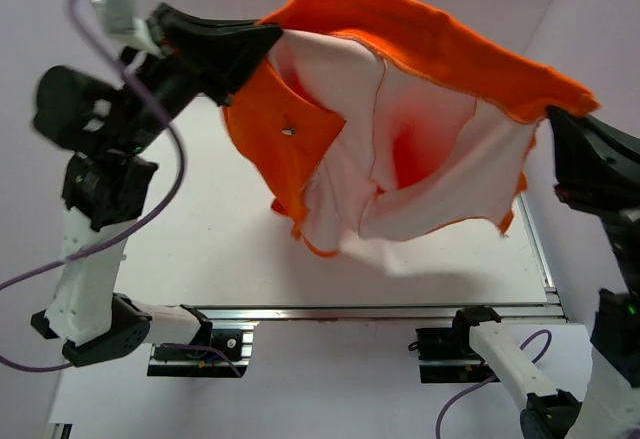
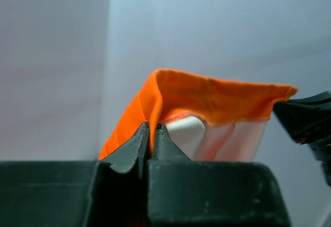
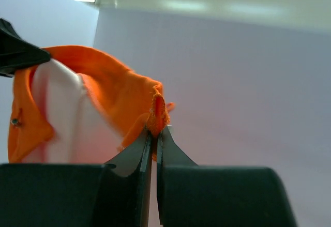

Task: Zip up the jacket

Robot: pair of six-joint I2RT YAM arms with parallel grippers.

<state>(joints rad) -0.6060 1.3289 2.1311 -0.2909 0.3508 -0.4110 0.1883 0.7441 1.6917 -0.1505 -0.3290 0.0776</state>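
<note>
From above I cannot pick out a zipper or sleeves in the small bright orange fabric jacket with pale pink lining (image 1: 430, 39); its lowest edge is blurred. The black-and-white right arm (image 1: 600, 184) runs off the right edge. On each wrist camera, the black body of the left gripper (image 2: 152, 127) or right gripper (image 3: 156, 131) hides the cloth's lower part.

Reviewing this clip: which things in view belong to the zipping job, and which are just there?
Job in hand:
- jacket, held up off the table
- left gripper, shut on one edge of it
- right gripper, shut on the other edge

Just there:
- table
- rail along its near edge
- purple cable by the left arm
</note>
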